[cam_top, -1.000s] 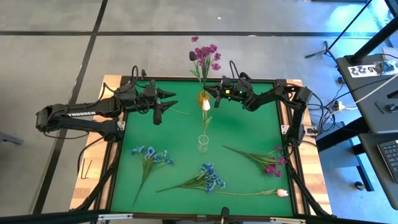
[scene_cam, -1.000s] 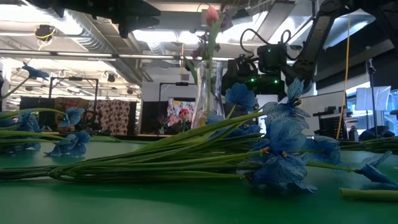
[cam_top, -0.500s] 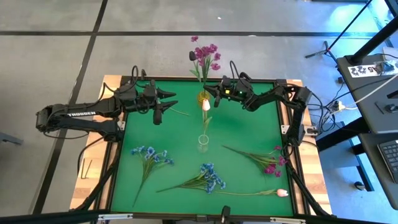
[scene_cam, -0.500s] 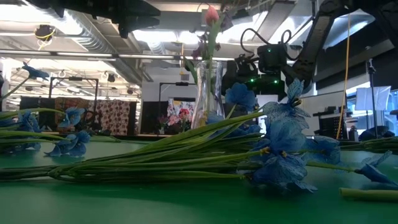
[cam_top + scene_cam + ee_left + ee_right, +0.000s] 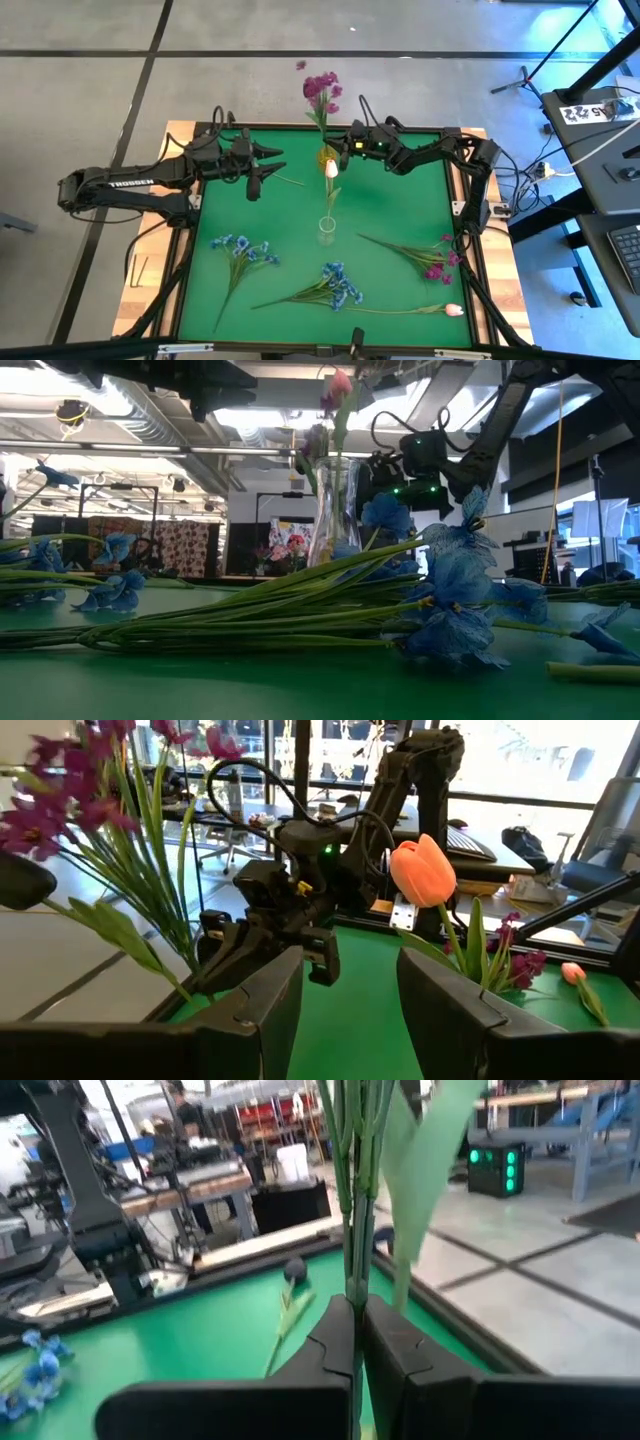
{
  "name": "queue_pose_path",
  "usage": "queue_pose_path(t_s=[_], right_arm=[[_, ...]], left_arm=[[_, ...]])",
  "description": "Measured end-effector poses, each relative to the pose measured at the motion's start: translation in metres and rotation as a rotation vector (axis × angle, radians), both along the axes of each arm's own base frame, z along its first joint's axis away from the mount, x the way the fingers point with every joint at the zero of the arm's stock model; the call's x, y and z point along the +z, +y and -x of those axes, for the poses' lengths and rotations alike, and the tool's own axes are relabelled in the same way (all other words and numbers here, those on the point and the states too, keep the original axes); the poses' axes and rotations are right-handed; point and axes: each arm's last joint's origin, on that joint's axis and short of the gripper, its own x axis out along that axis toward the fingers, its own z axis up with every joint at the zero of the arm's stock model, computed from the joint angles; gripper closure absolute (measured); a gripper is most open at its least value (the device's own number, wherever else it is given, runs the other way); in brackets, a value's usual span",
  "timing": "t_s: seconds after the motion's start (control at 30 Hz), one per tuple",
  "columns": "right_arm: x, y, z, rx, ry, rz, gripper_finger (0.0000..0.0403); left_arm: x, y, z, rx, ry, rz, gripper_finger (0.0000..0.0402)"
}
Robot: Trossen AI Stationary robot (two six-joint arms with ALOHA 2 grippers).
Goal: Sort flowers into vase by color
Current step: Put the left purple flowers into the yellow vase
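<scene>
- Right gripper (image 5: 340,152) is clamping its fingers (image 5: 335,1342) tight around the green stems of the magenta spray (image 5: 320,90), blossoms sticking out past the table's (image 5: 400,205) far edge.
- Magenta spray: thin green stems, long leaves, purple-pink blossoms bunched at the tip; the stems are running straight up between the closed fingers in the right wrist view.
- Just beside that gripper, toward the table middle, a pale pink tulip (image 5: 331,169) is standing in the clear vase (image 5: 327,229); its bud is reading orange-pink in the left wrist view.
- Left gripper (image 5: 262,167) is hovering well off to the side of the held spray, fingers (image 5: 262,1005) parted, gripping nothing.
- Count lying on the table, well away from the right gripper on the near half: two blue sprays (image 5: 243,251) (image 5: 338,284), one more magenta spray (image 5: 433,266), one more pale pink tulip (image 5: 453,310); on the far half by the left gripper, one dark tulip.
- Vases: one clear vase visible; something yellowish under the held stems, cannot tell what.
</scene>
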Motion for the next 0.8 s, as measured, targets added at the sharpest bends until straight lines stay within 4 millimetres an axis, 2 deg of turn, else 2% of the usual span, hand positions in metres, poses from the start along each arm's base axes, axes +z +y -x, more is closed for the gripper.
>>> queue_pose_path(t_s=[0.2,0.4,0.53,0.8], right_arm=[[-0.010,0.000,0.001,0.002,0.091,-0.035,0.0395],[-0.011,0.001,0.001,0.036,0.098,-0.044,0.0389],[-0.013,0.003,0.001,0.094,0.123,-0.069,0.0364],[-0.015,0.005,0.002,0.142,0.151,-0.093,0.0287]], left_arm=[[0.000,0.000,0.000,0.000,0.005,0.001,0.0242],[0.000,0.000,0.000,0.000,0.006,0.002,0.0242],[-0.001,0.000,0.000,0.000,0.007,0.002,0.0242],[-0.003,0.000,0.000,0.002,0.023,0.019,0.0242]])
